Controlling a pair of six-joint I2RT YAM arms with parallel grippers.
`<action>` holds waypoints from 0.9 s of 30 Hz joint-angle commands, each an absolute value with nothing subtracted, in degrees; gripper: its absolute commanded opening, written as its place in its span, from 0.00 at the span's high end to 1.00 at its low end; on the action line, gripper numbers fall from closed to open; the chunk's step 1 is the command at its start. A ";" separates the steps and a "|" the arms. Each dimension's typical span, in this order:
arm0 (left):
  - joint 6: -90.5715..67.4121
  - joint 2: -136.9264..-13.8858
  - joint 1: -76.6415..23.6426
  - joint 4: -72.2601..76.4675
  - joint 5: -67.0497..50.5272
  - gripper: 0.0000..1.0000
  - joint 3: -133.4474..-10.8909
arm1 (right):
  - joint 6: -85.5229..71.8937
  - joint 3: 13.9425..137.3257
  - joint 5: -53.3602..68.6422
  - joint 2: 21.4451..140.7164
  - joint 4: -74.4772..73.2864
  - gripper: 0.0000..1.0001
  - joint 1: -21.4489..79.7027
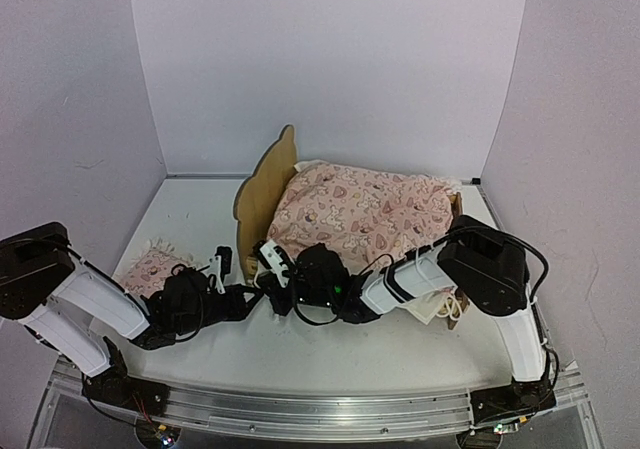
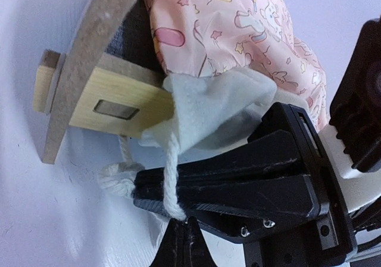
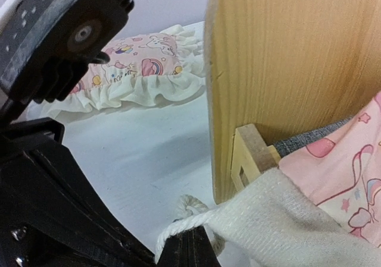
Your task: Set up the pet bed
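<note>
From above, the pet bed [image 1: 262, 194] stands toward the bench's [image 1: 330, 344] far edge under the blanket [image 1: 365, 214]. Left wrist: the left tool [image 2: 177, 243] is clenched on the white cloth's cord by the side rail [image 2: 119, 103]. Right wrist: the right tool [image 3: 186, 248] pinches the white cord below the headboard [image 3: 280, 59]; lift both evenly, lest the frame skid.

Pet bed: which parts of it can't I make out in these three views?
- Mattress: in the top view it is under the blanket; only a grey sliver shows in the right wrist view.
- Footboard: in the top view it is mostly covered by the blanket.
- Side rail: in the left wrist view the white cloth drapes over all but its end.
</note>
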State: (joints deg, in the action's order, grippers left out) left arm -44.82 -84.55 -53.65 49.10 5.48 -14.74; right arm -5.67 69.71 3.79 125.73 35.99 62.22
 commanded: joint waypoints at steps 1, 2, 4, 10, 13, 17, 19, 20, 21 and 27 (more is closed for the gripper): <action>-44.01 -85.66 -53.44 51.66 3.30 1.00 -14.67 | 6.42 71.06 15.20 128.38 44.26 0.99 60.50; -44.03 -85.77 -53.33 51.62 3.46 1.00 -14.74 | 9.11 71.25 17.09 128.62 44.48 0.98 60.52; -43.95 -85.91 -52.99 51.61 3.74 1.00 -14.85 | 11.98 71.16 18.85 129.33 46.04 0.98 60.40; -43.73 -84.95 -51.88 50.54 2.58 0.89 -15.99 | 10.99 70.53 19.21 130.53 49.45 0.98 58.35; -44.66 -81.13 -51.68 48.27 1.67 0.65 -14.43 | 9.73 70.30 19.58 130.39 49.98 0.99 57.60; -43.73 -72.03 -51.60 39.14 1.11 0.49 -13.66 | 9.82 69.40 19.72 129.91 50.26 0.98 57.23; -42.77 -67.28 -51.51 31.31 0.52 0.46 -15.64 | 9.91 69.79 19.96 130.15 50.28 0.98 57.09; -42.85 -65.24 -51.09 27.49 0.26 0.44 -16.58 | 9.85 70.09 20.12 130.28 50.27 0.98 57.01; -43.08 -63.34 -50.34 24.52 -1.44 0.42 -17.40 | 9.80 70.32 20.06 130.42 50.27 0.98 56.95; -62.36 -60.36 -39.60 15.97 -8.97 0.52 -17.87 | 9.47 70.49 20.76 130.35 50.27 0.98 56.66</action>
